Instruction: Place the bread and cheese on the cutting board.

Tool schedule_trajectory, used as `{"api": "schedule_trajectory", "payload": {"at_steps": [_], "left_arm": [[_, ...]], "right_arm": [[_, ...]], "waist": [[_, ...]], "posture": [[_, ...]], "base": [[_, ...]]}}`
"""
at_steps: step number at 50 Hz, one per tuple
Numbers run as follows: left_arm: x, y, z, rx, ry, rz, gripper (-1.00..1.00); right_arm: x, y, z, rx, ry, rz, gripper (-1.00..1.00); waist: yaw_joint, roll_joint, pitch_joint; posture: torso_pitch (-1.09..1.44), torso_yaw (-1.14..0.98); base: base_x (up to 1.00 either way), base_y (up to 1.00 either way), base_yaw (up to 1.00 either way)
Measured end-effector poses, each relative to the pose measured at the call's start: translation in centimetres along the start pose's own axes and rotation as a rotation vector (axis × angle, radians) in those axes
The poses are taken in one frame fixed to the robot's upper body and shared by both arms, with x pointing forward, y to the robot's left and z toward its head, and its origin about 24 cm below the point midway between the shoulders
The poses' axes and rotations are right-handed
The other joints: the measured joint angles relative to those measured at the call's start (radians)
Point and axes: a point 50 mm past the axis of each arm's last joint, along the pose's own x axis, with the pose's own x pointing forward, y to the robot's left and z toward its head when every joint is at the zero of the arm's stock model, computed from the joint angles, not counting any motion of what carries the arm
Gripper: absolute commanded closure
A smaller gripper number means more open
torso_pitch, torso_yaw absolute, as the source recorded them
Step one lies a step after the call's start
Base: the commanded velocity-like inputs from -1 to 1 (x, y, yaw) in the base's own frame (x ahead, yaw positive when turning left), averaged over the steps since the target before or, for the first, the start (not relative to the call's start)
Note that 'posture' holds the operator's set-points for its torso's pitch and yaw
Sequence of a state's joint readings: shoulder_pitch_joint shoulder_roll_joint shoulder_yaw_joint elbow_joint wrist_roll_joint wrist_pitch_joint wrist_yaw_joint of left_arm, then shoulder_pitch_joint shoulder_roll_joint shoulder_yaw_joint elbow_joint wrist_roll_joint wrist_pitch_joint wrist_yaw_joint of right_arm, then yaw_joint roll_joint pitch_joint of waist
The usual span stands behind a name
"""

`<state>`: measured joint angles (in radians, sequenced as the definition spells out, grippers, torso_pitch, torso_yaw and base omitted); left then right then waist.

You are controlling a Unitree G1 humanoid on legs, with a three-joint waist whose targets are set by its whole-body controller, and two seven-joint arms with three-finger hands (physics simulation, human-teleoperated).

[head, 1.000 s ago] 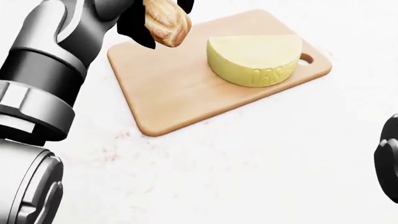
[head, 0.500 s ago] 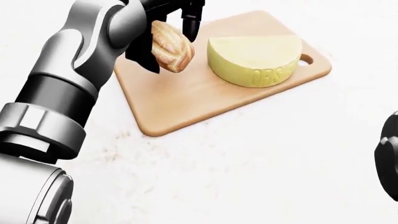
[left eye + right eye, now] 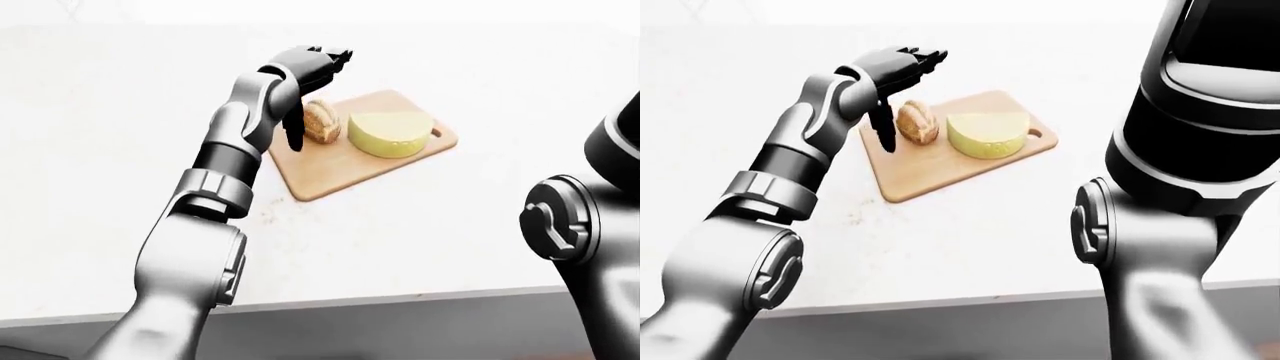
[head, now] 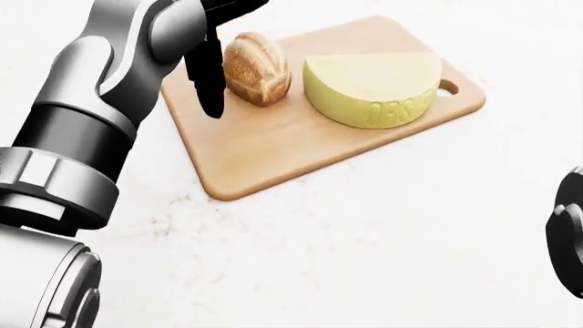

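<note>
- While its fingers are spread and hold nothing, the left hand (image 3: 305,71) hangs above the cutting board's (image 4: 273,147) upper-left corner (head view); one dark finger (image 4: 208,82) points down beside the board's left edge, just left of the bread (image 4: 257,70), with no clear contact.
- Left arm (image 3: 215,202): grey and black segments rising from the left-eye view's lower left toward the board.
- Bread: crusty brown piece, resting on the board's upper-left part, released, just beside the cheese (image 4: 375,85) and left of it; a thin gap seems to separate them.
- Cheese: pale yellow half-wheel with embossed lettering on its rind, lying on the board's right part, next to the handle hole (image 4: 448,87).
- Cutting board: light wood, lying at an angle on the white counter (image 4: 383,232).
- Right hand: not shown; only the right arm (image 3: 1180,172) appears, well apart from the board, toward the right-eye view's right side.
</note>
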<state>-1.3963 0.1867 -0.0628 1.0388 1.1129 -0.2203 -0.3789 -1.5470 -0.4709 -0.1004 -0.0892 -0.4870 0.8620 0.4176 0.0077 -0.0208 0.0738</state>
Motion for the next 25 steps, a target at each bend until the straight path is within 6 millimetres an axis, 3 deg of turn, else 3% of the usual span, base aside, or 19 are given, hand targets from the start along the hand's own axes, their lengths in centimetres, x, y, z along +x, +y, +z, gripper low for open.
{"api": "schedule_trajectory", "payload": {"at_steps": [9,20,25], "left_arm": [[-0.1,0.4,-0.1,-0.027,-0.001,-0.015,-1.00],[-1.7,5.5,-1.5,-0.239,-0.025,0.060,-1.00],[-2.1,6.8,-1.4,-0.461,-0.069,0.051,-1.00]], "right_arm": [[0.1,-0.1,0.2,-0.003,0.000,-0.001,-1.00],[0.2,0.0,-0.2,-0.003,0.013,0.004,-1.00],[0.1,0.1,-0.6,0.003,0.026,-0.001,-1.00]], "waist": [[0.000,0.000,0.004],[0.001,0.002,0.002],[0.004,0.002,0.006]], "posture": [[0.00,0.00],[0.00,0.00],[0.00,0.00]], "base": [[0.00,0.00,0.00],[0.00,0.00,0.00],[0.00,0.00,0.00]]}}
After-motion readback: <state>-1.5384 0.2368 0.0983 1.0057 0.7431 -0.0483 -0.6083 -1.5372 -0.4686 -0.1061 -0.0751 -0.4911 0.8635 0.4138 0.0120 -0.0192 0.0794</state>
